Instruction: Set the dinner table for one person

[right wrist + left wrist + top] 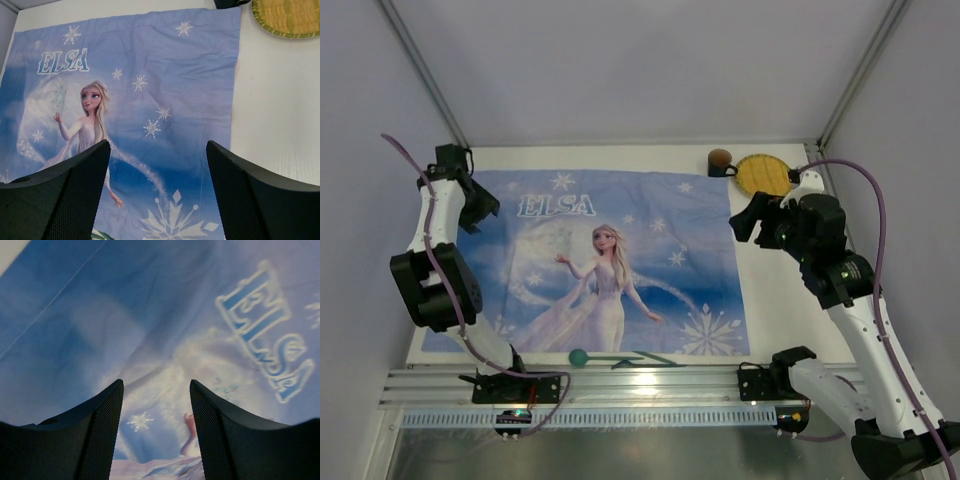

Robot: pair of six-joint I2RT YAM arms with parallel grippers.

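Observation:
The white dinner table (790, 300) carries a blue "ELSA" printed cloth (600, 260) spread flat over most of it. A yellow woven plate (764, 174) and a brown mug (720, 160) stand at the back right corner. A green spoon (582, 357) and green utensils (645, 358) lie at the cloth's near edge. My left gripper (480, 205) is open and empty over the cloth's back left corner; the cloth (165, 330) fills its wrist view. My right gripper (752, 218) is open and empty above the cloth's right edge (232, 100), near the plate (287, 17).
Silver rails (650, 385) run along the near edge, with both arm bases mounted there. White walls enclose the table at the back and sides. A bare white strip of table (280, 100) lies right of the cloth.

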